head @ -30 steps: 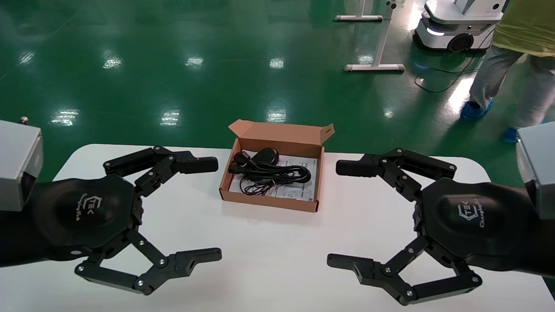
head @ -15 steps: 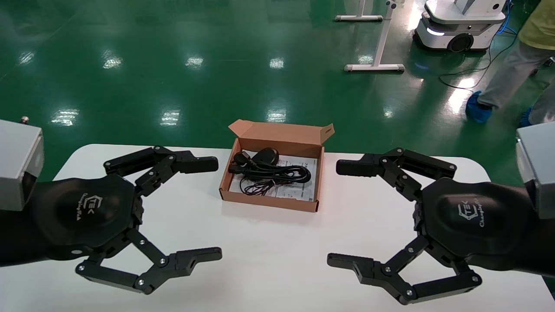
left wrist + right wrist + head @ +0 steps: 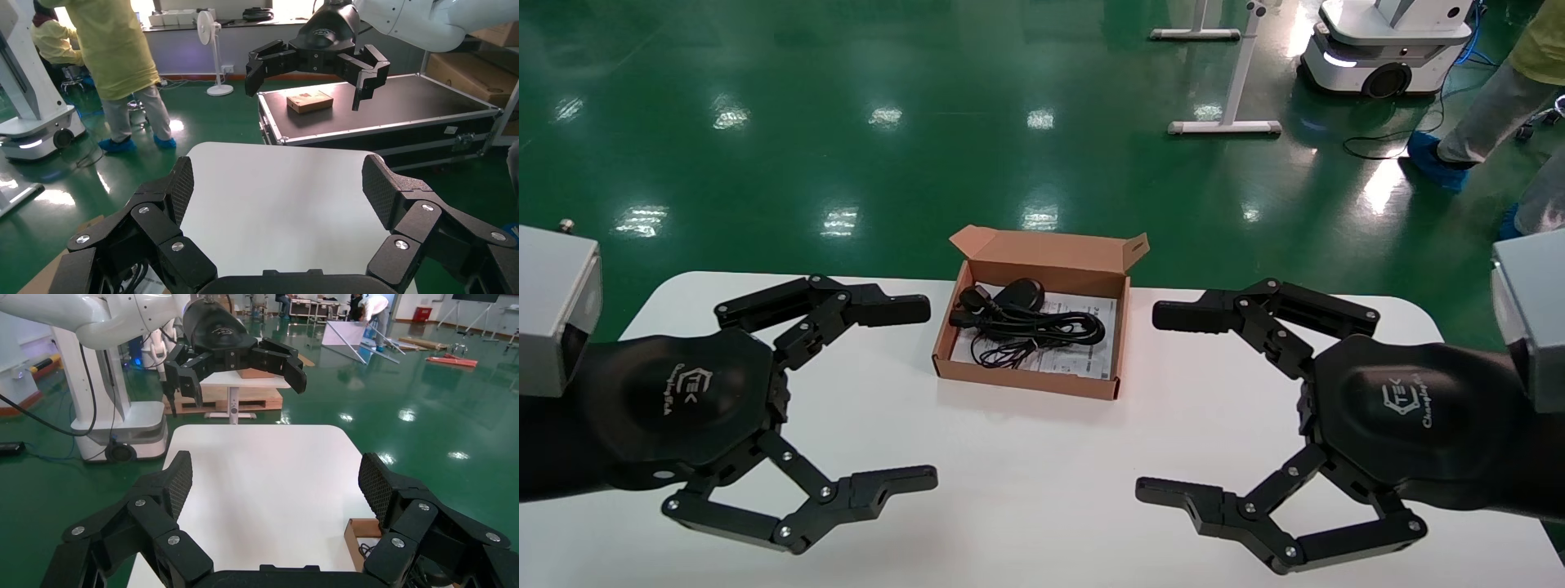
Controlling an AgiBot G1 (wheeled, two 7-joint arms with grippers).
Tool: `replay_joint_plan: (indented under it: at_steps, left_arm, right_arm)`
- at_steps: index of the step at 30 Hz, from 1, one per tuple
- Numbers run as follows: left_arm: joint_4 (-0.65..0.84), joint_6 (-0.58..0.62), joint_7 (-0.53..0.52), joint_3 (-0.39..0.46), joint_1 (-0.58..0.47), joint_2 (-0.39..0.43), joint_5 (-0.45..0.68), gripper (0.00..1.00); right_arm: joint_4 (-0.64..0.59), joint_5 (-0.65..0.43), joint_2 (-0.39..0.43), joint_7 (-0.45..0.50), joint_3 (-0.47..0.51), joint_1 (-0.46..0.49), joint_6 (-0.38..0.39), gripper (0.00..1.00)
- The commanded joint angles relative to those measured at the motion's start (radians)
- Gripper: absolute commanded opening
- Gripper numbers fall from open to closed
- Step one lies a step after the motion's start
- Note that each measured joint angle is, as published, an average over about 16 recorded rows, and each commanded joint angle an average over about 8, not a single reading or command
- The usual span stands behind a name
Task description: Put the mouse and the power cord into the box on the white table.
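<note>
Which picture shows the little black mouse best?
The head view: the mouse lies in plain sight at the far end of the box, beside the power cord. The two wrist views show only a box corner with some black cable, and in the right one part of the mouse behind the finger.

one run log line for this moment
left hand open, idle | right hand open, idle | mouse, power cord in box | lid open
</note>
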Motion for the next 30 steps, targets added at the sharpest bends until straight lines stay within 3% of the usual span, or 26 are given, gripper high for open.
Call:
replay_joint_plan:
  at_steps: [1,30]
  left_arm:
    - [0.000,0.000,0.000,0.000,0.000,0.000,0.000,1.00]
    - [0.000,0.000,0.000,0.000,0.000,0.000,0.000,1.00]
  right_arm:
    - [0.000,0.000,0.000,0.000,0.000,0.000,0.000,1.00]
    - [0.000,0.000,0.000,0.000,0.000,0.000,0.000,1.00]
